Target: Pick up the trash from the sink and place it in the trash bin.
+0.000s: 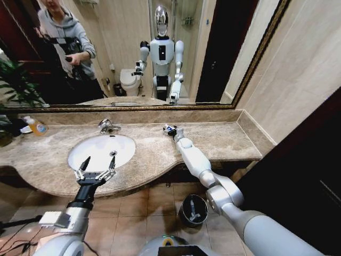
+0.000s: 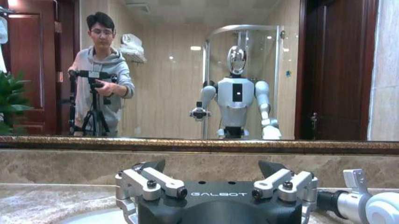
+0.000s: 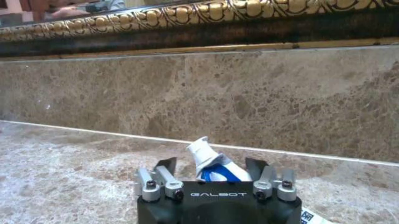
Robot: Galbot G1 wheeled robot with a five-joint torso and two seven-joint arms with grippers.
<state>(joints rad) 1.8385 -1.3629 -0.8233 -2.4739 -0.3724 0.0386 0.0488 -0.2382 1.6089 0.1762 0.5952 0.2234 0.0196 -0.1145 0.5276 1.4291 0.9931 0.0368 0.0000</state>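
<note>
A crumpled white-and-blue tube [image 3: 210, 163] sits between the fingers of the right gripper [image 1: 171, 129] — lying there on the beige counter [image 1: 224, 140], right of the sink [image 1: 101, 151] and near the back wall. Its middle is hidden by the gripper body. The left gripper [image 1: 97, 165] hangs spread wide, holding nothing, over the basin's near rim. The trash bin [image 1: 193, 209] stands on the floor below the counter — partly behind the right arm.

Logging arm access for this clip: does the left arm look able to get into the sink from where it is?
Probably yes. The left gripper hangs open at the sink's front rim with nothing between them; the right gripper is off over the counter.
</note>
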